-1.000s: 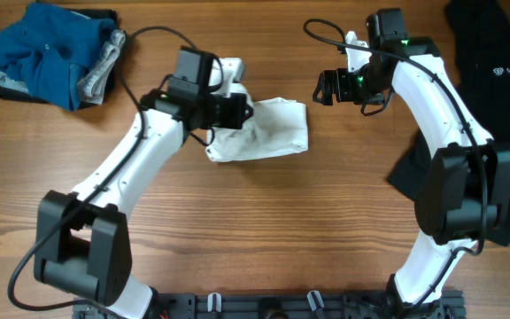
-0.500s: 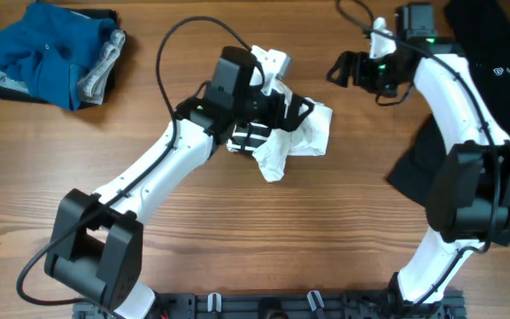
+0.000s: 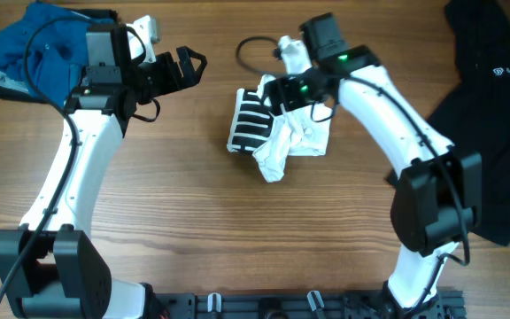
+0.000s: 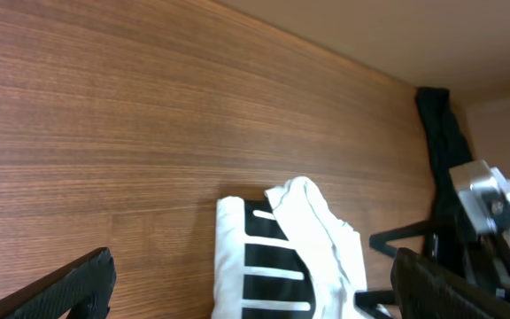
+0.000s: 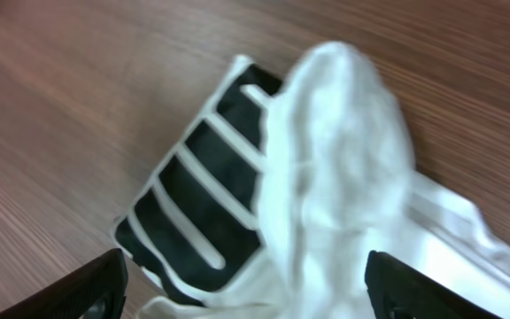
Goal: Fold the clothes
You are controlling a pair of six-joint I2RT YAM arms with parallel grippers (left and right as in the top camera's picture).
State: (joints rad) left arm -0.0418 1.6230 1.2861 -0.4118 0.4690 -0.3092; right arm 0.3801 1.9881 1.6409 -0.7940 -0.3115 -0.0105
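A blue garment point(image 3: 34, 49) lies bunched behind the left pincer point(image 3: 187, 69), at the far left of the wooden table point(image 3: 149, 213). The left pincer hovers over bare wood with its jaws spread as wide as they go and nothing between them. Its fingertips point(image 4: 73, 282) frame the view ahead.

Ahead of it and well apart lies the white T-shirt point(image 3: 283, 135), crumpled in a heap. The black striped print point(image 3: 248, 120) faces up on the side nearer the left pincer.

The right pincer point(image 3: 271, 96) hangs directly over the shirt, jaws wide apart, with the raised white fold point(image 5: 343, 151) between them. No cloth is pinched. Whether the fingers touch the fabric cannot be told.

Well behind the right pincer, a black garment point(image 3: 494, 97) with a small light logo lies spread at the table's right edge.
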